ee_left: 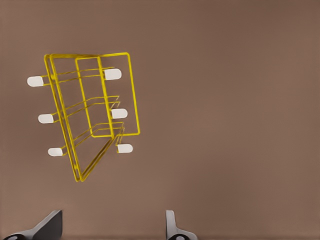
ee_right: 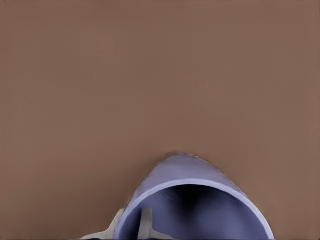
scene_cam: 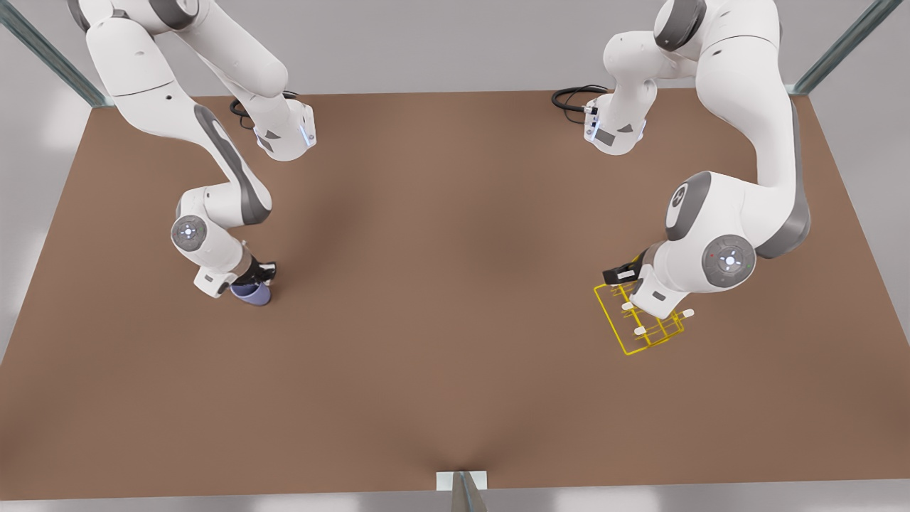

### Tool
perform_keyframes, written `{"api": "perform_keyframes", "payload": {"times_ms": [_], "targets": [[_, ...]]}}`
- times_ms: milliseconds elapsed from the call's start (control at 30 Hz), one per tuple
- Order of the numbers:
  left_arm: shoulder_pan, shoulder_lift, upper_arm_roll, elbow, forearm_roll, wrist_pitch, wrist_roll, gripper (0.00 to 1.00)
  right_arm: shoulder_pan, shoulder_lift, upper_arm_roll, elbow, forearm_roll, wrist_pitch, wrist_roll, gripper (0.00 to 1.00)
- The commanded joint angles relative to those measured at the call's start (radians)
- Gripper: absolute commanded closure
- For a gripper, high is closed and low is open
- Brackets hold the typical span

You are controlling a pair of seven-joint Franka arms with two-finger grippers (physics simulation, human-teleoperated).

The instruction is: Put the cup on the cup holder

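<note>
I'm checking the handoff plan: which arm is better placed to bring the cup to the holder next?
The right arm. Its tool is at the cup, one finger inside the rim. The left tool hovers open over the holder, empty.

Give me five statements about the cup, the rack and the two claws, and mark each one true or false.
1. The cup is in the right claw, one finger inside its rim. True.
2. The cup holder is yellow wire with white-capped prongs. True.
3. The cup hangs on a prong of the rack. False: it is at the front view's left, far from the rack.
4. The left claw is shut on the rack. False: its fingers are spread, holding nothing, above the rack.
5. The table is brown. True.
</note>
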Motion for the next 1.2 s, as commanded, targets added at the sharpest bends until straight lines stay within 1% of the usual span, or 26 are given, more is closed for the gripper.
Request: {"api": "perform_keyframes", "payload": {"times_ms": [0,167,200,300,333,367,400,433,533,567,600,633,700,800,867,967,1000,1033,1100,1167], "targets": [[0.002,-0.001,0.000,0.001,0.001,-0.001,-0.003,0.00,-0.002,0.001,0.000,0.000,-0.031,0.016,0.016,0.79],[-0.004,-0.001,0.000,-0.002,0.001,-0.003,-0.003,0.00,-0.019,-0.003,0.000,0.001,-0.054,0.004,0.016,0.79],[-0.001,-0.001,0.000,-0.001,0.001,-0.001,-0.003,0.00,-0.020,-0.013,0.003,0.003,-0.054,-0.024,0.016,0.79],[-0.003,-0.001,0.000,-0.001,0.001,-0.003,-0.003,0.00,-0.022,-0.086,0.034,0.024,-0.039,-0.104,0.016,0.79],[-0.001,-0.001,0.000,-0.001,0.001,-0.003,-0.003,0.00,-0.020,-0.095,0.063,0.078,-0.028,-0.179,0.019,0.79],[-0.004,-0.001,0.000,-0.001,0.001,-0.003,-0.004,0.00,-0.008,-0.092,0.086,0.145,0.029,-0.245,0.017,0.79],[-0.004,0.000,0.000,-0.001,0.001,-0.001,-0.004,0.00,-0.001,-0.073,0.099,0.234,0.060,-0.323,0.017,0.79],[-0.004,0.000,0.000,-0.001,0.001,-0.001,-0.004,0.00,0.042,-0.053,0.106,0.297,0.138,-0.354,0.020,0.79],[-0.006,0.000,0.000,-0.002,0.001,-0.001,-0.004,0.00,0.210,0.102,0.080,0.515,0.270,-0.378,0.140,0.79],[-0.006,0.000,0.000,-0.002,0.001,-0.001,-0.004,0.00,0.318,0.142,-0.012,0.586,0.327,-0.382,0.145,0.79],[-0.006,0.000,0.000,-0.002,0.001,-0.003,-0.004,0.00,0.384,0.191,-0.062,0.650,0.380,-0.368,0.145,0.79],[-0.004,-0.001,0.000,-0.002,0.001,-0.003,-0.004,0.00,0.392,0.231,-0.060,0.690,0.408,-0.368,0.145,0.79],[-0.006,0.000,0.001,-0.002,0.005,-0.001,-0.004,0.00,0.429,0.243,-0.055,0.687,0.449,-0.363,0.148,0.79],[-0.009,0.000,0.000,-0.002,0.027,-0.003,-0.006,0.00,0.418,0.308,-0.006,0.690,0.472,-0.342,0.149,0.79],[-0.009,0.000,0.000,-0.002,0.028,-0.003,-0.010,0.00,0.423,0.335,0.004,0.705,0.494,-0.342,0.148,0.79],[-0.014,0.002,0.000,-0.004,0.028,-0.003,-0.015,0.00,0.389,0.371,0.083,0.710,0.563,-0.299,0.180,0.79],[-0.015,0.002,0.000,-0.004,0.028,-0.003,-0.015,0.00,0.389,0.401,0.098,0.710,0.566,-0.268,0.195,0.79],[-0.015,0.002,0.000,-0.004,0.028,-0.004,-0.015,0.00,0.363,0.435,0.138,0.725,0.566,-0.270,0.197,0.79],[-0.015,0.002,0.000,-0.004,0.028,-0.004,-0.015,0.00,0.346,0.481,0.169,0.725,0.564,-0.265,0.198,0.79],[-0.015,0.002,0.000,-0.004,0.028,-0.004,-0.015,0.00,0.338,0.569,0.224,0.754,0.564,-0.222,0.197,0.79]]}}
